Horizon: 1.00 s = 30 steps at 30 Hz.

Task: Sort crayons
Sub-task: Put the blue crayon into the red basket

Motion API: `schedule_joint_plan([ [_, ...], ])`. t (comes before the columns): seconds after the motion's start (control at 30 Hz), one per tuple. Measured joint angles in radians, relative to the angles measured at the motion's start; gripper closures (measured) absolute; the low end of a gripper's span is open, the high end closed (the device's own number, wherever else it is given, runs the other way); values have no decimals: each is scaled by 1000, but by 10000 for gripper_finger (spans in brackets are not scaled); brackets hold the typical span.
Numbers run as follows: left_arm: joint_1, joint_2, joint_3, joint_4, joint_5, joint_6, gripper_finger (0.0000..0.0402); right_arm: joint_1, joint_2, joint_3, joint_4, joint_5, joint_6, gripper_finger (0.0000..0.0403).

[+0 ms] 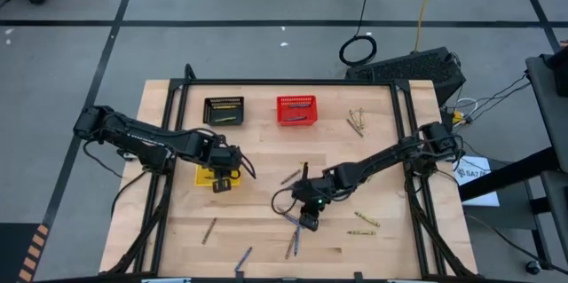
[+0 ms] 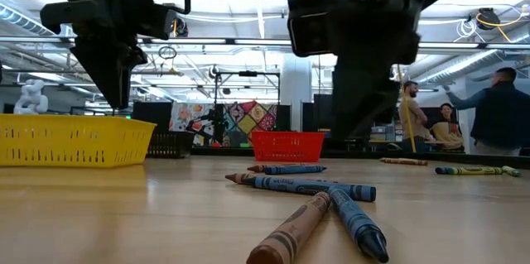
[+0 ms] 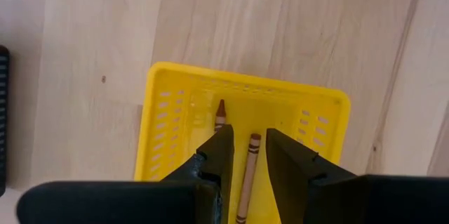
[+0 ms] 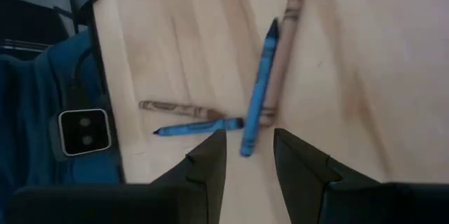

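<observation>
Your left gripper hangs over the yellow basket, left of centre in the high view. Its fingers stand parted, and a brown crayon shows in the gap between them; you cannot tell from the wrist view whether they touch it or whether it lies loose in the basket. A second brown crayon lies in the basket just beside it.

Your right gripper hangs just below the centre of the high view, above a small cluster of crayons on the wooden surface. Its fingers are spread and grasp nothing. Beneath them a blue crayon lies across a brown one, with another blue and another brown touching the same pile.

More crayons lie scattered: a yellow-green bunch at the upper right of the high view, a few at the lower right, and single ones toward the bottom edge. The black basket and the red basket sit side by side near the top, each with crayons inside.

People stand in the room at the right of the low view.
</observation>
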Motion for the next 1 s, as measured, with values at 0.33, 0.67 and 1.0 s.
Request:
schedule_joint_plan([
  [0.33, 0, 0, 0, 6, 0, -1, 318, 87, 0, 0, 89, 102, 119, 296],
  [0.67, 0, 0, 0, 5, 0, -52, 318, 131, 0, 121, 68, 161, 132, 296],
  [1.0, 0, 0, 0, 3, 0, -49, 318, 136, 7, 182, -245, 338, 166, 296],
])
